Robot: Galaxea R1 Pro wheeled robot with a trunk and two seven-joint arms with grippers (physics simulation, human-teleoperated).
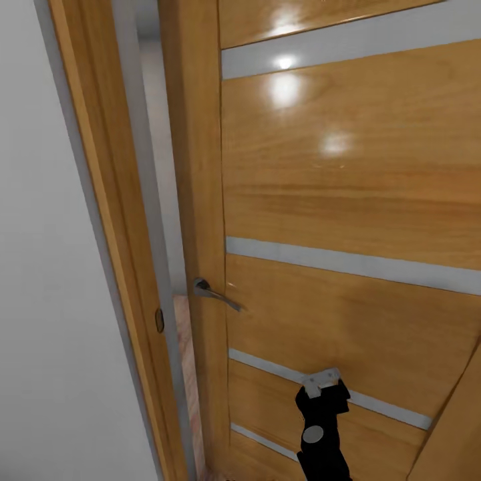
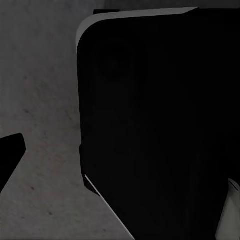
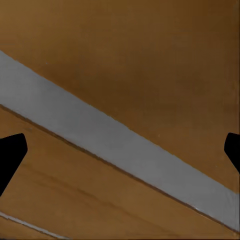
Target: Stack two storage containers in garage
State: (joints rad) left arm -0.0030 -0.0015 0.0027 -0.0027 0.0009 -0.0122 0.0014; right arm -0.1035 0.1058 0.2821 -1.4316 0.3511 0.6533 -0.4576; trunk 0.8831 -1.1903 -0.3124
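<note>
Facing glossy wooden door point(image 1: 347, 187), grey inlaid strips, slightly ajar; metal lever handle point(image 1: 215, 294) up-left of right claw point(image 3: 120, 150), fingers spread, empty. Left claw point(image 2: 120, 170) over speckled concrete floor point(image 2: 40, 100), spread.

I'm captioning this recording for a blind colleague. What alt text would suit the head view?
A glossy wooden door with pale horizontal stripes stands slightly ajar, close in front of the robot. Its metal lever handle sits by the narrow gap next to the wooden door frame, with a grey-white wall at the left. The right tool reaches up near the door's lower panels.
</note>
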